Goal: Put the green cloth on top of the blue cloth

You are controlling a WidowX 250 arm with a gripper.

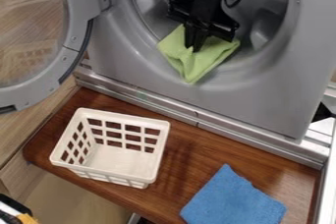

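Site: open front-loading machine (246, 102), wooden board (197, 152) below. Clock directions as seen in the camera view, 12 at the top edge.

Gripper (193, 49) is hanging down at the mouth of the drum, its tips meeting the upper part of the green cloth (202, 61). Jaw state: cannot tell whether they are clenching the fabric or merely resting in it.

Green cloth is draping over the lower lip of the opening, its bulk lying towards 5 and 6 o'clock of the contact point. One corner is pointing to 6, another to 3; it is showing no clear long axis.

Key relation: blue cloth (233, 201) is lying on the board between 5 and 6 o'clock from the jaws, nearer 6, well apart. White basket (162, 144) is standing at 7 from the jaws, so the direct line is passing on its right.

Judgement: cloths are lying separate, transfer is remaining. The move is calling for a secure pinch, a lift clear of the lip, then lowering centrally. Risk: the loose corner is likely to be folding under on landing.
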